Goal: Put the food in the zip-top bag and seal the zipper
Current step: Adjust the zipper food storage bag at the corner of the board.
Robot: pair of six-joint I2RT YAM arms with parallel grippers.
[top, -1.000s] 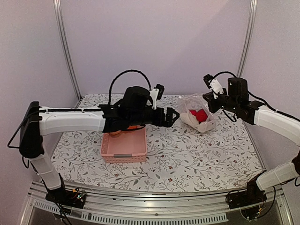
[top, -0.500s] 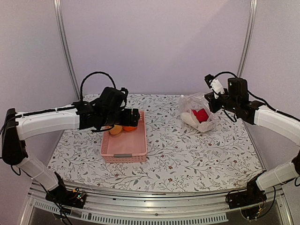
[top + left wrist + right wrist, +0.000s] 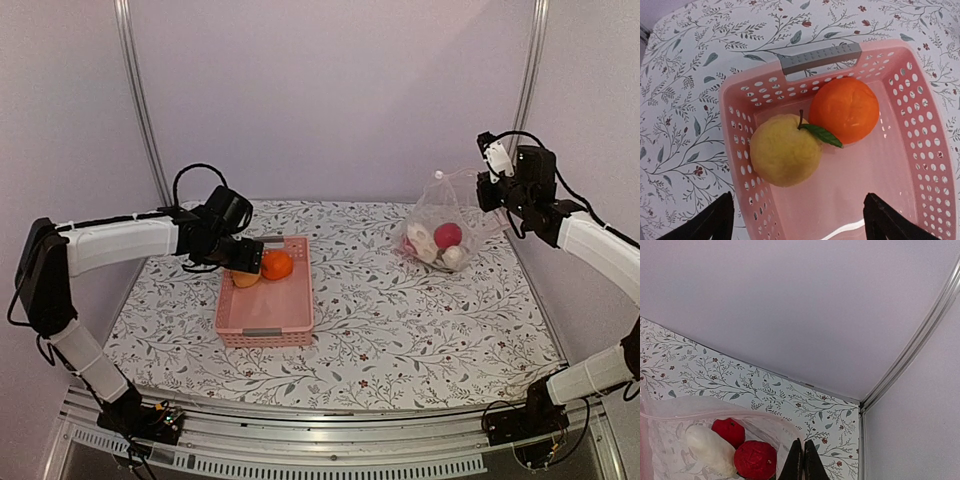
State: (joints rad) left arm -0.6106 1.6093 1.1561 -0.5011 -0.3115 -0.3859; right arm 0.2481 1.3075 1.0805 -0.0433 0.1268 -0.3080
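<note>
The clear zip-top bag (image 3: 445, 215) hangs at the back right, lifted by its mouth edge. It holds red (image 3: 448, 235) and white (image 3: 420, 240) toy pieces. In the right wrist view I see two red pieces (image 3: 754, 459) and a white oblong one (image 3: 710, 450) inside it, with the pale zipper strip (image 3: 715, 413) curving over them. My right gripper (image 3: 802, 460) is shut on the bag's edge. My left gripper (image 3: 797, 222) is open above the pink basket (image 3: 935, 150), over a yellow fruit (image 3: 785, 156) and an orange fruit (image 3: 844, 109). Both fruits also show in the top view (image 3: 277, 265).
The pink basket (image 3: 265, 325) stands at the middle left of the flowered tablecloth (image 3: 400, 330). Aluminium frame posts (image 3: 527, 80) rise at both back corners. The purple back wall is close behind the bag.
My left arm has swung from the bag back left to the pink basket. My right gripper has raised the bag, which now hangs upright with the pieces at its bottom.
</note>
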